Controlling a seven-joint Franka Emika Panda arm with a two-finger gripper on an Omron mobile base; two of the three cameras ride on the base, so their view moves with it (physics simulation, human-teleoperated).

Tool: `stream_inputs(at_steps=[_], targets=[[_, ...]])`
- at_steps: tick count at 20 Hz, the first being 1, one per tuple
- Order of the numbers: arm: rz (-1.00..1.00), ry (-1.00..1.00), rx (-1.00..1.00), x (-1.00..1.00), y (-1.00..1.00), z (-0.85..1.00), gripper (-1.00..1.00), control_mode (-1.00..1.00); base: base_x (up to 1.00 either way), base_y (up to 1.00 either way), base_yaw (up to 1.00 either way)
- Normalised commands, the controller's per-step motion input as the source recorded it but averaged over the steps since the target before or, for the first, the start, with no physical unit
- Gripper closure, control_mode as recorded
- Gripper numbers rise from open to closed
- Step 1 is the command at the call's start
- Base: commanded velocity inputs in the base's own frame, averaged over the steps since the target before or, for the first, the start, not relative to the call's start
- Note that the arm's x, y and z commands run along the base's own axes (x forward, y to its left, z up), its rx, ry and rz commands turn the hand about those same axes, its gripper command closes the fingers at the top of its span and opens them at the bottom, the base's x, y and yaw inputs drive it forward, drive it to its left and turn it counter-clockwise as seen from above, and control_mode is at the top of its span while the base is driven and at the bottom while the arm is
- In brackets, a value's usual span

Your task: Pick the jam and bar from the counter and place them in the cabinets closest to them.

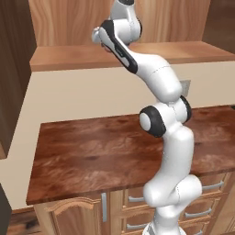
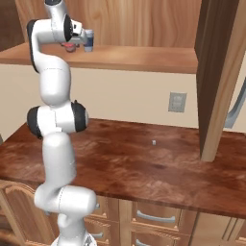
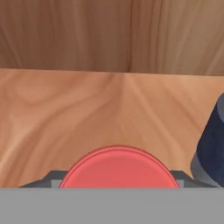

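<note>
The jam (image 3: pixel 119 168), a small round red pot, sits between my two dark finger tips in the hand view, low over the cabinet's plank shelf (image 3: pixel 87 105). From the right base view my gripper (image 2: pixel 72 46) is raised to that shelf (image 2: pixel 139 56) with the jam (image 2: pixel 70 47) in it. The gripper (image 3: pixel 118 178) is shut on the pot. The panelled cabinet back (image 3: pixel 65 30) rises just behind. The glossy reddish-brown counter (image 1: pixel 87 151) lies far below the hand. The bar is out of view.
A blue-grey cup (image 2: pixel 89 40) stands on the shelf right beside the jam, at the right edge of the hand view (image 3: pixel 212 148). An open cabinet door (image 2: pixel 218 72) hangs over the counter's right side. A tiny pale speck (image 2: pixel 153 142) lies on the counter. Drawers (image 2: pixel 153 218) are below.
</note>
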Motion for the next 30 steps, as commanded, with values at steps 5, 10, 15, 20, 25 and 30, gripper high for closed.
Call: stream_inputs(at_steps=[5,10,15,20,25,30], targets=[[-0.03,0.02,-0.04,-0.36,-0.08,0.03,-1.0,-1.0,0.0,0.0,0.0],[0.0,0.0,-0.02,-0.8,-0.15,0.01,-1.0,-1.0,0.0,0.0,0.0],[0.0,0.0,-0.01,-0.99,-0.19,0.0,-1.0,-1.0,0.0,0.0,0.0],[0.01,0.0,-0.01,-1.0,-0.26,0.0,-1.0,-1.0,0.0,0.0,0.0],[0.01,0.0,0.0,-1.0,-0.38,-0.05,-1.0,-1.0,0.0,0.0,0.0],[0.01,-0.01,-0.01,-1.0,-0.44,-0.24,-1.0,-1.0,0.0,0.0,0.0]])
